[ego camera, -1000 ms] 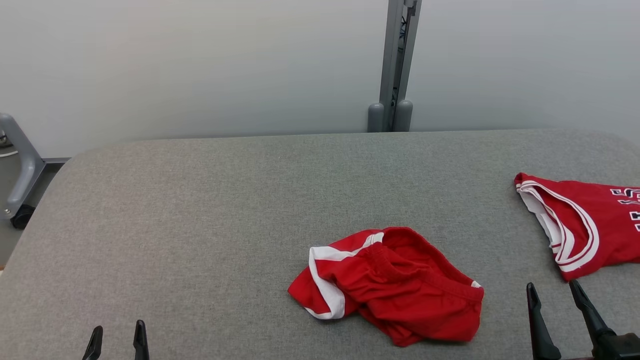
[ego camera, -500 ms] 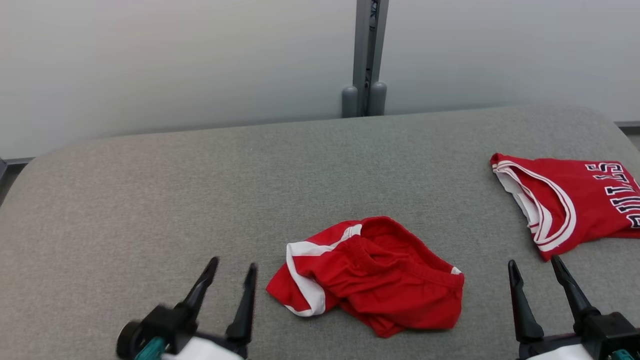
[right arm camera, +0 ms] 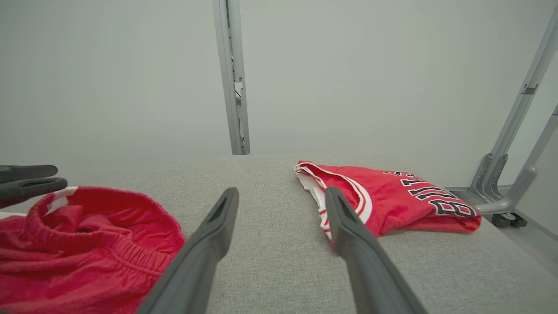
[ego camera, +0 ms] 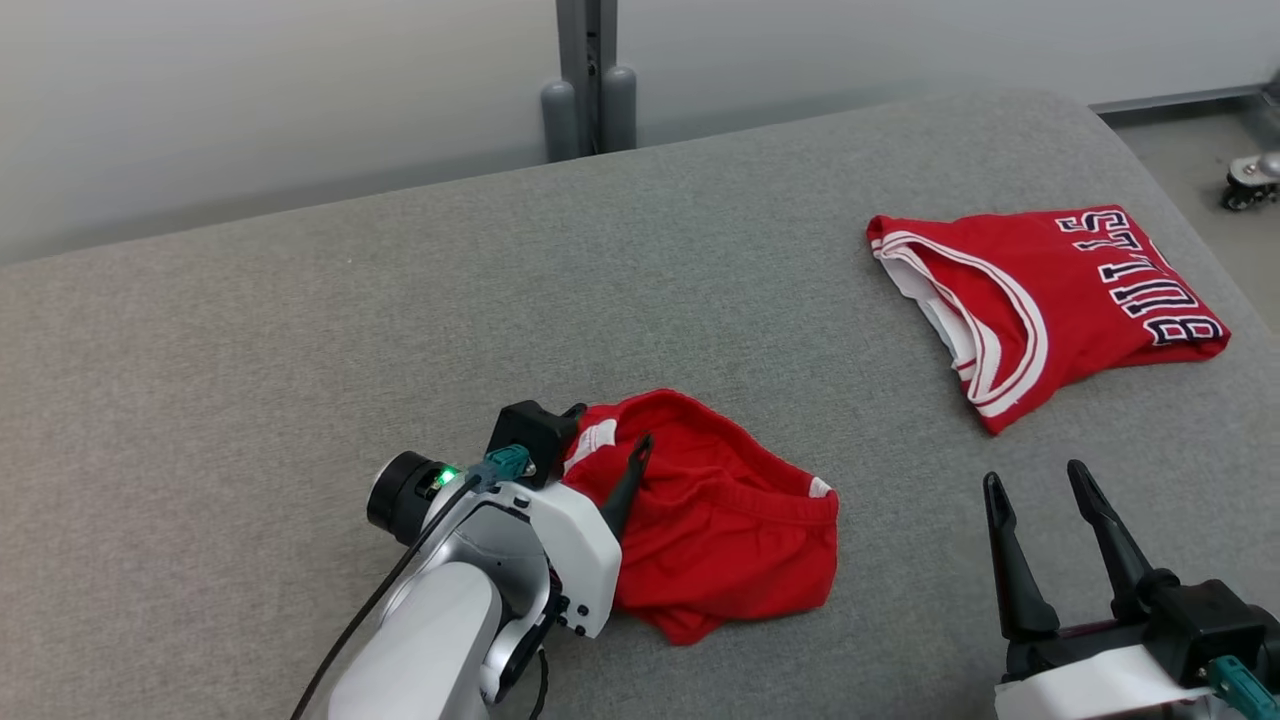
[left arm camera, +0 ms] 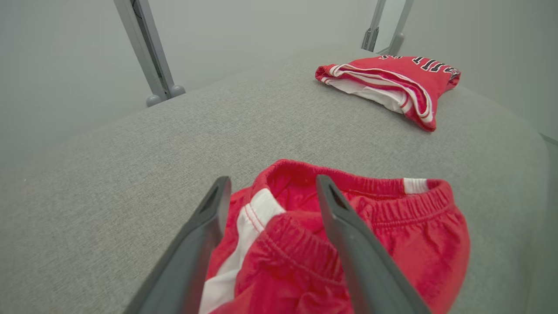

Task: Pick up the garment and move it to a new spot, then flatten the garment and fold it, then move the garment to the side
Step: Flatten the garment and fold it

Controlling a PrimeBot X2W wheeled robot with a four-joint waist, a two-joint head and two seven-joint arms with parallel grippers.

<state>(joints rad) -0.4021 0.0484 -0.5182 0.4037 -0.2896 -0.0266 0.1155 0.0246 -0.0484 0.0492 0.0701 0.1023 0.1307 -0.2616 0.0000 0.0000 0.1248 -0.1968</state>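
Observation:
The garment point(ego camera: 730, 520) is a crumpled pair of red shorts with a white side stripe, lying on the grey table point(ego camera: 300, 330) near its front middle. My left gripper point(ego camera: 610, 428) hangs open over the shorts' left edge. In the left wrist view its fingers point(left arm camera: 273, 183) straddle the waistband and white stripe of the shorts point(left arm camera: 392, 226) with nothing pinched. My right gripper point(ego camera: 1035, 478) stands open over bare table to the right of the shorts. The right wrist view has its fingers point(right arm camera: 282, 192) between the shorts point(right arm camera: 87, 244) and the jersey.
A folded red jersey point(ego camera: 1040, 300) with white trim and dark letters lies at the table's far right, and is also in the wrist views point(left arm camera: 392, 78) point(right arm camera: 392, 200). A grey post point(ego camera: 590, 80) stands behind the table. A wheeled frame point(ego camera: 1250, 175) sits beyond the right edge.
The head camera has swung, shifting the whole picture left and up. My left arm has come forward and right, from the bare table onto the shorts' left edge. Both grippers have stayed open.

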